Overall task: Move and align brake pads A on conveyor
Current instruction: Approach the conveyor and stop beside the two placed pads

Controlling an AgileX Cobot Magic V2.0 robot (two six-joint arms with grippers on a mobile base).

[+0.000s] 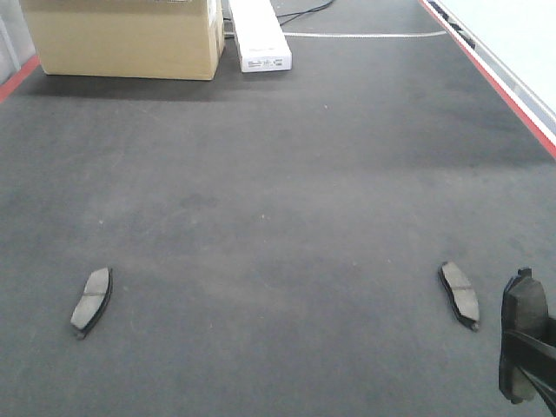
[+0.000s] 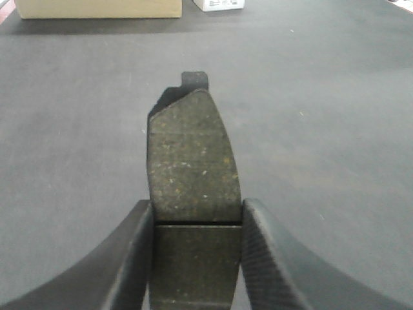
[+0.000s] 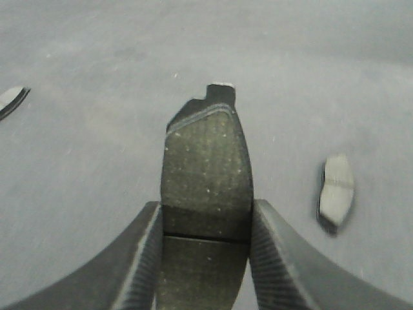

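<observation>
Overhead, charcoal conveyor [image 1: 261, 191], red edge strip [image 1: 486, 78], cardboard box [image 1: 122, 35], both grippers [image 2: 197, 223] [image 3: 205, 223] clamping brake pads [image 2: 192, 161] [image 3: 206, 168].

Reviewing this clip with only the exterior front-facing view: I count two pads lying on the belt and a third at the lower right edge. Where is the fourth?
Observer: In the left gripper. The left wrist view shows the fourth pad clamped between its fingers, tab end pointing away from the camera.
Operator: And the one at my lower right edge, is it held?
Observer: Yes. The right wrist view shows that third pad pinched in the right gripper the same way.
</observation>
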